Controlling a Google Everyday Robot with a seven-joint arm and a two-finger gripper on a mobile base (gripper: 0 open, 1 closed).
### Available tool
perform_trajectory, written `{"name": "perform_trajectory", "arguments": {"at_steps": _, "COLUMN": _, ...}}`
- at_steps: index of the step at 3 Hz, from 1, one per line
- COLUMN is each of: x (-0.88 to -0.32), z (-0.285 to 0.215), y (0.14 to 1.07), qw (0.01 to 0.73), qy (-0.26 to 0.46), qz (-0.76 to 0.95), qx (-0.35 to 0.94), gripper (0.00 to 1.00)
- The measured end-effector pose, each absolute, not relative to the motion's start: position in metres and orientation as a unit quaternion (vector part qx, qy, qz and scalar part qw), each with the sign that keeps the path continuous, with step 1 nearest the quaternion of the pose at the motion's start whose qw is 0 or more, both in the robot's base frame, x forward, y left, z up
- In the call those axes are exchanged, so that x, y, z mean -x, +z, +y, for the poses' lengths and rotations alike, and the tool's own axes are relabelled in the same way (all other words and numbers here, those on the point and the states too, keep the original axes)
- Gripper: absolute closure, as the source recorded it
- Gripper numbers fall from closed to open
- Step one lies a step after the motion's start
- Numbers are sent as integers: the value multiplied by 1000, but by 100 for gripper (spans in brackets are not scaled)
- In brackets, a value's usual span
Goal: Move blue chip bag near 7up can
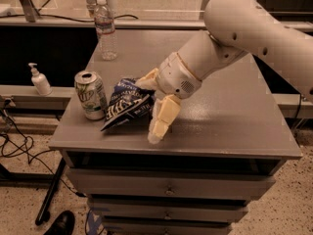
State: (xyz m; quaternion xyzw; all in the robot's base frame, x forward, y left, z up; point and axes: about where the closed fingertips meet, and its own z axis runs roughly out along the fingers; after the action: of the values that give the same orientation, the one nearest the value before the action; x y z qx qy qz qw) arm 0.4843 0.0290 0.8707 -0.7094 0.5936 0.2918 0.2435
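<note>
Nearest to the camera, a dark shoe (59, 223) stands on the speckled floor beside the shut drawers (168, 189) under the tabletop (230, 126). My tool (146, 111) is low over the front left part of that tabletop with its cream fingers spread apart and the right end of the blue chip bag between them. One finger (160, 121) slants down toward the front edge, and the other (145, 79) reaches over the far side of the blue chip bag (128, 104).

The bag lies on the tabletop, crumpled and dark navy with white lettering. One corner points at the front edge and its right side is against my tool. Just left of it stands the 7up can (91, 95), upright, silver and green, with a dark opening in its top. I cannot tell whether bag and can touch, nor what is in the can.

Farther left, off the tabletop, a white pump bottle (39, 80) sits on a low ledge. At the far left corner a clear water bottle (105, 29) stands upright with its cap on.
</note>
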Motion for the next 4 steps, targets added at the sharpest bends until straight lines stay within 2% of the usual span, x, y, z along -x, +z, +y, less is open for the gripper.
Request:
{"name": "perform_trajectory", "arguments": {"at_steps": 1, "x": -487, "z": 17, "y": 880, "qw": 251, "qy": 287, "qz": 600, "qx": 703, "gripper": 0}}
{"name": "perform_trajectory", "arguments": {"at_steps": 2, "x": -507, "z": -20, "y": 893, "qw": 270, "qy": 257, "qz": 629, "qx": 682, "gripper": 0}}
{"name": "perform_trajectory", "arguments": {"at_steps": 4, "x": -573, "z": -154, "y": 940, "qw": 355, "qy": 143, "qz": 684, "qx": 621, "gripper": 0}}
